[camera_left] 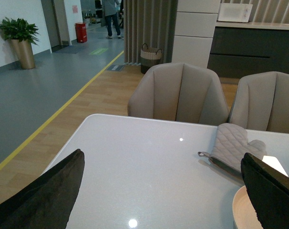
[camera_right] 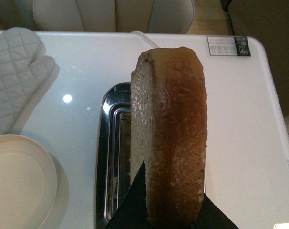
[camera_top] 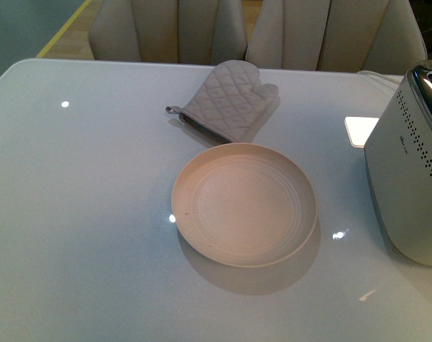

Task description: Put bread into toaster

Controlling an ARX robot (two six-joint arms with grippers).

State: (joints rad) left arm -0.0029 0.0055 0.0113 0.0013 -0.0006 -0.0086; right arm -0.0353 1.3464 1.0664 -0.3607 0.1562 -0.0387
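In the right wrist view my right gripper (camera_right: 167, 210) is shut on the bread (camera_right: 175, 133), a slice with a brown crust held on edge. It hangs above the chrome top of the toaster (camera_right: 111, 152), over its slots. The white-grey toaster (camera_top: 408, 178) with dark perforations stands at the table's right edge in the front view; neither arm shows there. My left gripper (camera_left: 163, 195) is open and empty, its black fingers (camera_left: 44, 195) wide apart above the table.
An empty round cream plate (camera_top: 202, 246) sits in the middle of the white table, also in the right wrist view (camera_right: 4, 219). A quilted grey oven mitt (camera_top: 227, 100) lies behind it. Beige chairs (camera_top: 166, 28) stand at the far edge.
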